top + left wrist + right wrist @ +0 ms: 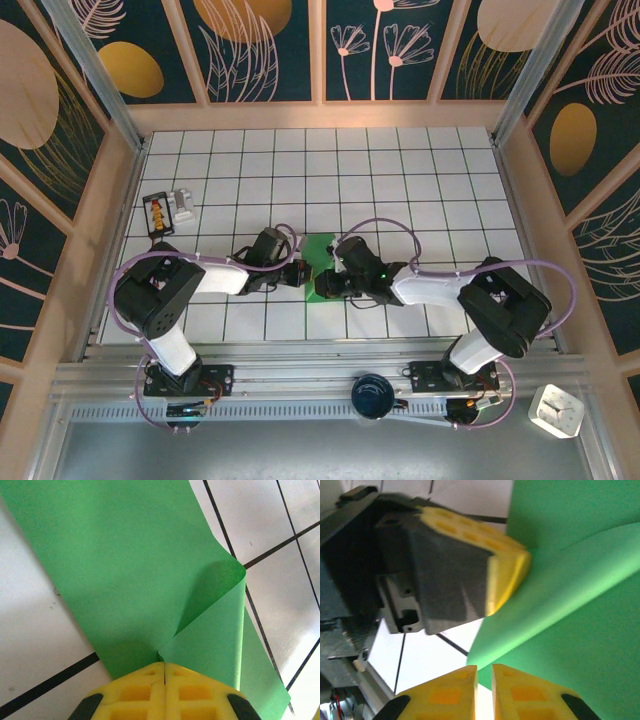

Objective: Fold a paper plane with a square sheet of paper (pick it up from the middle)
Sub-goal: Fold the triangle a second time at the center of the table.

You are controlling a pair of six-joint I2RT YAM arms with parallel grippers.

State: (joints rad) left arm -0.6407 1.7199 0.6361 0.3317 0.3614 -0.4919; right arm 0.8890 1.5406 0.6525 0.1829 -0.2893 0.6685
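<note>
The left gripper (164, 668) has its fingers pressed together with no gap. Their tips rest on the near edge of the paper (120, 565), which lies flat on the table (30, 645) and stretches away ahead of them. Whether a layer is nipped between the pads or only pinned under the tips cannot be told.

Just ahead of those tips and to their right, a flap (215, 630) of the same sheet rises and curls over. Its bend is round and soft and has not been pressed into a crease.

The right gripper (484, 670) sits just beside the flap's lower edge, facing the left one from the other side. Its fingers stand a narrow slit apart with nothing between them. The flap arches ahead of and above its tips.

This looks like an early fold: one part has been turned over onto the sheet but not yet flattened, so the plane is far from done.

The next move probably falls to the right gripper. It needs to bring the curl down so the edges line up, then rub along the bend to set the crease. The left tips have to keep the sheet from sliding or turning, because thin paper like this shifts and springs back easily.
</note>
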